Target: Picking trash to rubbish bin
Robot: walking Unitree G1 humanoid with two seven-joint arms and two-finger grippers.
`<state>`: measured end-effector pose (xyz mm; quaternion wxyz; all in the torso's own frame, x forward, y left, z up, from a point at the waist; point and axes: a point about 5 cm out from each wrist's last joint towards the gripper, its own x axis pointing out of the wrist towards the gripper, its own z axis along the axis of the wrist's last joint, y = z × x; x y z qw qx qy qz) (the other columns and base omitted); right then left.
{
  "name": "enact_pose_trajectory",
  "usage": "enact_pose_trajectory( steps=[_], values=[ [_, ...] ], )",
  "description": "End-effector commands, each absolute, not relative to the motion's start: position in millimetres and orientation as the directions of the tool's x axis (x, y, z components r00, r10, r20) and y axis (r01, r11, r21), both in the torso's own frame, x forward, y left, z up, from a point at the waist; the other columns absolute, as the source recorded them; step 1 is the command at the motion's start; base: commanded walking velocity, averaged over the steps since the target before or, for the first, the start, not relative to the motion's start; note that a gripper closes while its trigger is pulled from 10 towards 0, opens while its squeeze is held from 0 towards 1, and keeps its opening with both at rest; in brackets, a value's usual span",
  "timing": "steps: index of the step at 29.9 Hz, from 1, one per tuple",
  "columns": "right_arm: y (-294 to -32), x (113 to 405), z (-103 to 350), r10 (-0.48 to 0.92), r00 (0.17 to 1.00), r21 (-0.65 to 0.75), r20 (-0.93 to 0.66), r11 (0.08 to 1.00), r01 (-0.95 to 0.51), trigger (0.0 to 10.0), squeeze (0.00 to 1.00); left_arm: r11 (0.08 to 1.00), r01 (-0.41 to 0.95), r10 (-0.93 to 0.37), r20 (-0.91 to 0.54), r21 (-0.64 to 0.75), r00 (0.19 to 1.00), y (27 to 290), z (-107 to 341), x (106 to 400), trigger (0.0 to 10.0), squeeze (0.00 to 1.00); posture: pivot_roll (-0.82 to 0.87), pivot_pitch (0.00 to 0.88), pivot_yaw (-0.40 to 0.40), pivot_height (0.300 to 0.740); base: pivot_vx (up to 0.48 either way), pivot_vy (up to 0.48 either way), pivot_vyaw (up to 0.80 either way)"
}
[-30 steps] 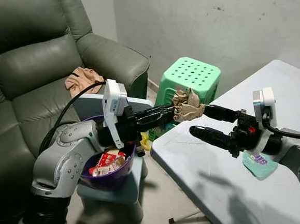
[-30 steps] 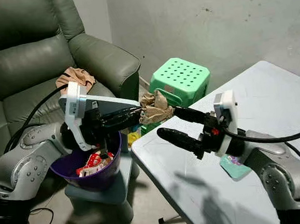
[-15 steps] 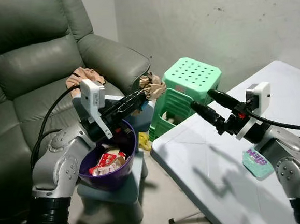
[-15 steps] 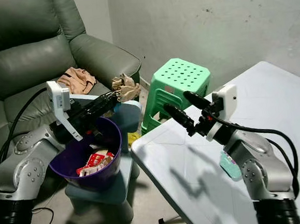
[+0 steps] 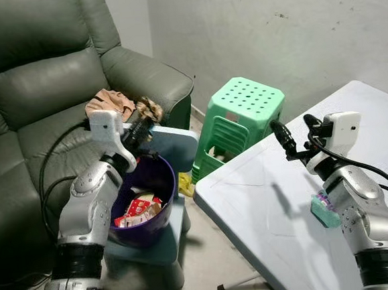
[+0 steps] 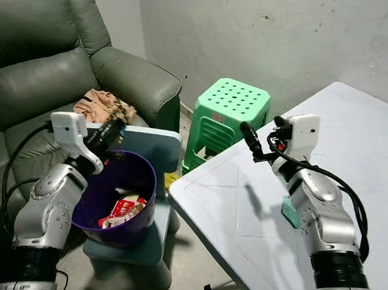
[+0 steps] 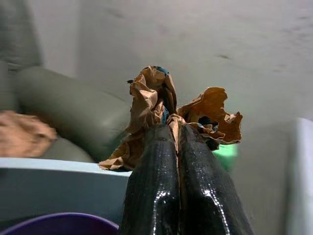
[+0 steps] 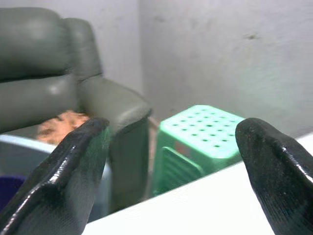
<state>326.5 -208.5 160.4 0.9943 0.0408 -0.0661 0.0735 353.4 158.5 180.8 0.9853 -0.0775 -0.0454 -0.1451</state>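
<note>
Grey-green sofa [image 5: 33, 70] fills the left side before us, a bare wall runs behind, and a white table [image 5: 273, 206] takes the right, its near corner jutting toward a strip of open floor between it and the blue stool [image 5: 173, 136]. A green plastic stool [image 5: 244, 104] stands by the wall, apart from both. On the blue stool we see the purple bin [image 5: 162, 211], holding red-and-white wrappers [image 5: 137, 210]. Our left gripper [image 7: 175, 128] is raised above the bin's far rim, fingers clamped together on the crumpled brown paper [image 7: 156, 98], which sticks out past the tips. Our right gripper [image 5: 293, 129] hangs over the table edge, fingers [image 8: 73, 161] spread wide, gripping nothing. A teal packet [image 5: 323, 209] lies on the table beside that arm.
</note>
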Motion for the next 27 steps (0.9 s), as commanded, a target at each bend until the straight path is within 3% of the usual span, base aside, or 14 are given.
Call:
enact_pose_trajectory(
  steps=[1,11,19,27],
  values=[
    [-213.3,328.3,158.9,0.08,0.987,0.048,0.142,0.995,-0.087,10.0,0.0,0.962,0.24,-0.228,0.101,-0.132,0.968,159.3,177.2,356.7,10.0,0.0,0.01,0.001,-0.062,0.74,0.0,0.0,0.0],
    [-202.5,313.5,145.2,0.02,0.981,-0.013,0.191,1.0,-0.018,10.0,0.0,0.98,0.17,-0.153,0.154,-0.106,0.976,149.1,157.8,340.8,10.0,0.0,0.02,0.0,-0.071,0.74,0.0,0.0,0.0],
    [-195.0,296.8,122.7,-0.015,0.988,0.022,0.151,1.0,0.012,10.0,0.0,0.978,0.144,-0.123,0.135,-0.152,0.983,147.8,137.7,320.9,10.0,0.0,0.02,0.0,-0.071,0.74,0.0,0.0,0.0],
    [-190.5,300.0,124.4,-0.024,0.987,0.024,0.159,1.0,0.02,10.0,0.0,0.982,0.123,-0.103,0.142,-0.143,0.985,152.1,139.9,322.5,10.0,0.0,0.02,0.0,-0.072,0.74,0.0,0.0,0.0]
  ],
)
